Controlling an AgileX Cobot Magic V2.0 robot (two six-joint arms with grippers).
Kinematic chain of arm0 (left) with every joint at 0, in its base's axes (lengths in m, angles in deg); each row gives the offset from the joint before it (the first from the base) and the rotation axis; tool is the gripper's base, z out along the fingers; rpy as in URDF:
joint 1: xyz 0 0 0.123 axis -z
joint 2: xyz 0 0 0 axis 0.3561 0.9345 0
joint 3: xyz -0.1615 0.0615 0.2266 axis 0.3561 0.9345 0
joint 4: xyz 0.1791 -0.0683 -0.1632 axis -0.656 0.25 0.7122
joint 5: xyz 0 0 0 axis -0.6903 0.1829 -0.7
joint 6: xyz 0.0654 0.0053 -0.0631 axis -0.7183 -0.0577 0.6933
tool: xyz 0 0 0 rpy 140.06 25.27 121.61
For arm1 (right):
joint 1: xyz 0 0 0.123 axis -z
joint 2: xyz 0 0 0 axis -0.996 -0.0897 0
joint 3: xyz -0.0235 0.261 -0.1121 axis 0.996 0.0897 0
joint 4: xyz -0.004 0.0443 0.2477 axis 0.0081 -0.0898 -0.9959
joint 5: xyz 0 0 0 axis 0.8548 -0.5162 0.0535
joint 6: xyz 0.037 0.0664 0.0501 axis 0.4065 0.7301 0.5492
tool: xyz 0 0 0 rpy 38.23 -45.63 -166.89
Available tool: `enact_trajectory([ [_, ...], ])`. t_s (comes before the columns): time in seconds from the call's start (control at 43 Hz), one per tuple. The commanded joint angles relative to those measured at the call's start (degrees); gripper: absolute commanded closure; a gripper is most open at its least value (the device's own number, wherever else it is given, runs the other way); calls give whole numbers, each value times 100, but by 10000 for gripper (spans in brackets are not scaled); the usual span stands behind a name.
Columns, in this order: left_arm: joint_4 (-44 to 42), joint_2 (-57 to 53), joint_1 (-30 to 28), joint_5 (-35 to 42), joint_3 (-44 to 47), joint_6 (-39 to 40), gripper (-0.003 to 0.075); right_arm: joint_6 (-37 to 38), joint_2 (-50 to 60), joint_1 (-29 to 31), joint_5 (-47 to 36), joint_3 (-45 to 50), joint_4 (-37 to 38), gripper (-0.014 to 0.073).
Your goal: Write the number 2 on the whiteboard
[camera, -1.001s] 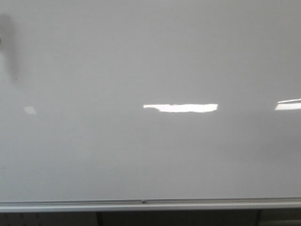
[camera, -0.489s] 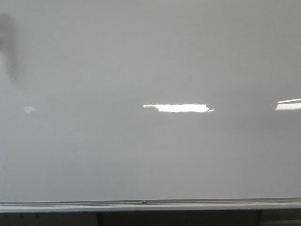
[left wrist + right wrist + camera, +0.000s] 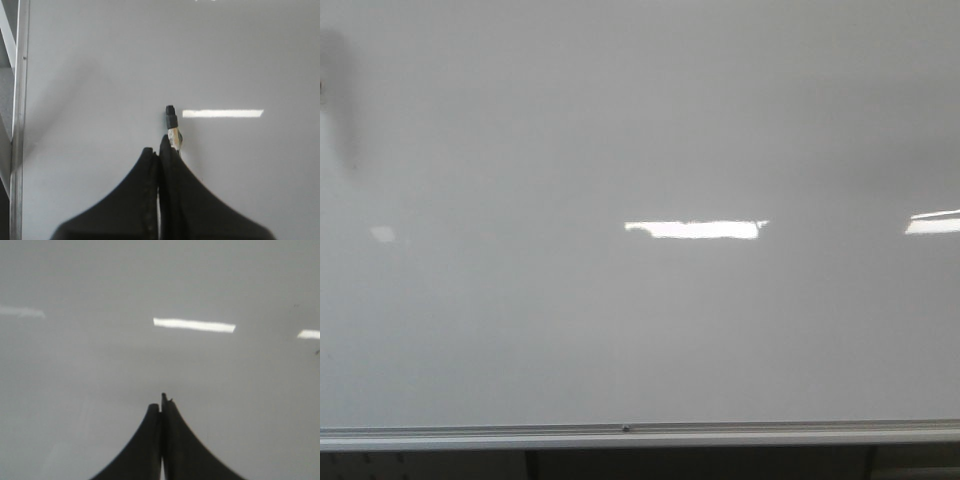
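Observation:
The whiteboard (image 3: 640, 120) fills the front view, with its silver rail (image 3: 620, 435) along the lower edge. No number 2 shows on it in any view. Neither gripper shows in the front view. In the left wrist view my left gripper (image 3: 160, 152) is shut on a marker (image 3: 171, 117), whose black tip points at the board (image 3: 100, 75); I cannot tell whether the tip touches it. In the right wrist view my right gripper (image 3: 161, 405) is shut and empty, facing the bare board (image 3: 150, 280).
Bright rectangular light reflections (image 3: 692, 229) lie on the board. A dark blurred shadow (image 3: 342, 95) sits at the board's far left. The board's metal rail (image 3: 20, 100) also shows in the left wrist view. Dark space lies under the rail (image 3: 700, 465).
The right end of the middle light reflection has grown shorter in the front view. Nothing else has visibly changed.

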Motion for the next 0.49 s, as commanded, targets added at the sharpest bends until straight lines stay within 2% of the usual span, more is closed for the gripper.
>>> enact_trajectory([
  [0.0,-2,359,8,113,-201,60,741,-45,-481,-11,-36,-259,-4,662],
  [0.163,45,578,8,-258,-191,60,741,-45,-950,-11,-21,-177,-4,662],
  [0.466,94,742,8,-224,-142,60,741,-45,-1556,-11,29,-177,-4,654],
])
